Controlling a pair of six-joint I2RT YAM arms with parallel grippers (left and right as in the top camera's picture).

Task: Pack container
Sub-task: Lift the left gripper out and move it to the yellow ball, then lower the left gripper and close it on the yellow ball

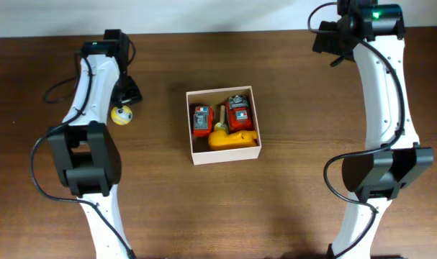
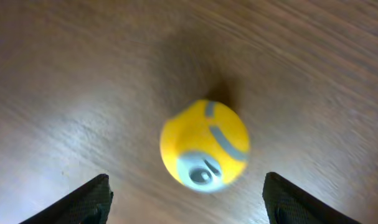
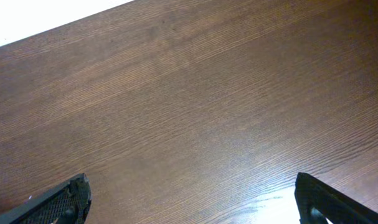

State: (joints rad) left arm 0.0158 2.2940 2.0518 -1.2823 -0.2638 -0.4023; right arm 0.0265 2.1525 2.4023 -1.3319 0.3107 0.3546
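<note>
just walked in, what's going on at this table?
A packing job, partway through. The container at the table's centre already holds two red toys and a yellow one. The left gripper is open above a yellow ball toy that lies on the wood outside the box, and is not gripping it. The right gripper is open over bare table and holds nothing.
</note>
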